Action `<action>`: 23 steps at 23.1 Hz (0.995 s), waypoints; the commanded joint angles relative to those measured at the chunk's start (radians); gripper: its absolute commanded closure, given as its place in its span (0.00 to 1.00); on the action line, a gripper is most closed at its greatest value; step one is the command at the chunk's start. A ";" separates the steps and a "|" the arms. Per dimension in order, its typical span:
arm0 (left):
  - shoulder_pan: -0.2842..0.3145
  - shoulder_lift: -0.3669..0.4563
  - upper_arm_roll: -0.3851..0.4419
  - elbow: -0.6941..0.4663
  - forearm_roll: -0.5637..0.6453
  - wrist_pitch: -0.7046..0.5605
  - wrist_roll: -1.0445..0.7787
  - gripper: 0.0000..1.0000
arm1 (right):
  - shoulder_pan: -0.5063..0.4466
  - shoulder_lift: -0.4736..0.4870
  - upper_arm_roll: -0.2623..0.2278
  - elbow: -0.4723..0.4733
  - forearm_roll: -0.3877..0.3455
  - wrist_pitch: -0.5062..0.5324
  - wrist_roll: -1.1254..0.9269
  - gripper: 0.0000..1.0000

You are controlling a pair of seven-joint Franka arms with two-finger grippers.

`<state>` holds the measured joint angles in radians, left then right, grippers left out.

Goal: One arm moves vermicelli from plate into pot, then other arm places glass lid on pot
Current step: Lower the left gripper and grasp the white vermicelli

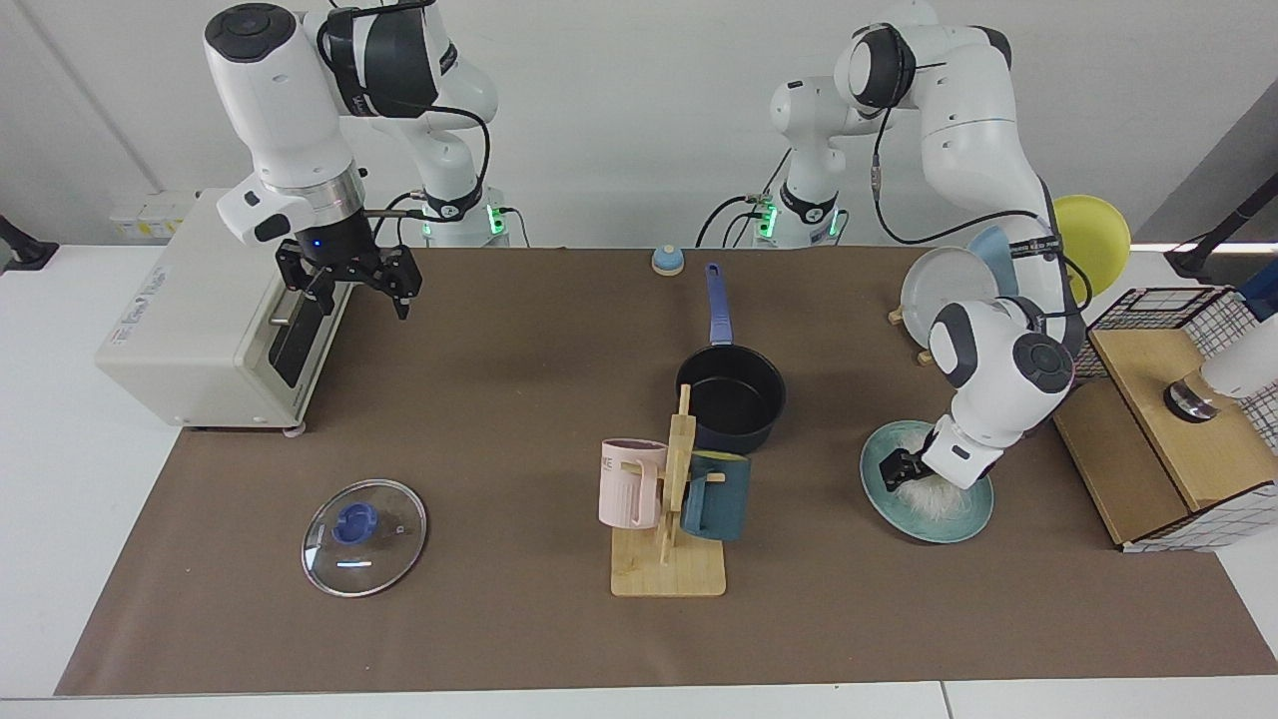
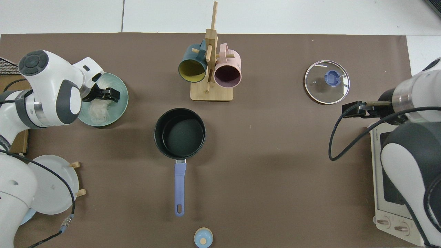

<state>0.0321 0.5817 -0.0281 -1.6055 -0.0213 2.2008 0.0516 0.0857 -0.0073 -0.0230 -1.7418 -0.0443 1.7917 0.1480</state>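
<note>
Our left gripper sits low in the vermicelli on the plate, fingers open, not yet pinching strands for lifting; our right gripper waits, fingers spread.

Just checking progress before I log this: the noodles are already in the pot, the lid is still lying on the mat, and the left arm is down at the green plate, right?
Not quite. The pot is empty in the top view; the noodles are still on the green plate, where the left end effector is down over them. The lid does lie on the mat, and the right end effector waits by the oven.
</note>
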 commanded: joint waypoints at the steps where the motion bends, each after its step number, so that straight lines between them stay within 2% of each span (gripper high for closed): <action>1: -0.006 -0.017 0.013 -0.037 -0.009 0.016 0.004 0.28 | -0.004 -0.005 0.005 0.001 0.003 0.018 -0.002 0.01; 4: -0.008 -0.017 0.013 -0.037 -0.009 0.011 -0.004 1.00 | -0.004 -0.005 0.005 -0.001 0.003 0.018 -0.002 0.01; 10: -0.011 -0.020 0.013 -0.018 -0.008 -0.015 -0.007 1.00 | -0.006 -0.005 0.005 -0.001 0.003 0.020 -0.008 0.01; 20: -0.014 -0.052 0.016 0.107 0.007 -0.219 -0.010 1.00 | -0.006 -0.007 0.008 -0.001 0.004 0.020 -0.011 0.01; 23: -0.014 -0.106 0.016 0.111 0.010 -0.225 -0.010 1.00 | -0.009 -0.008 0.008 -0.001 0.004 0.020 -0.012 0.01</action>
<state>0.0297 0.5382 -0.0252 -1.5122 -0.0244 2.0204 0.0500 0.0861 -0.0073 -0.0199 -1.7400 -0.0443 1.7985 0.1478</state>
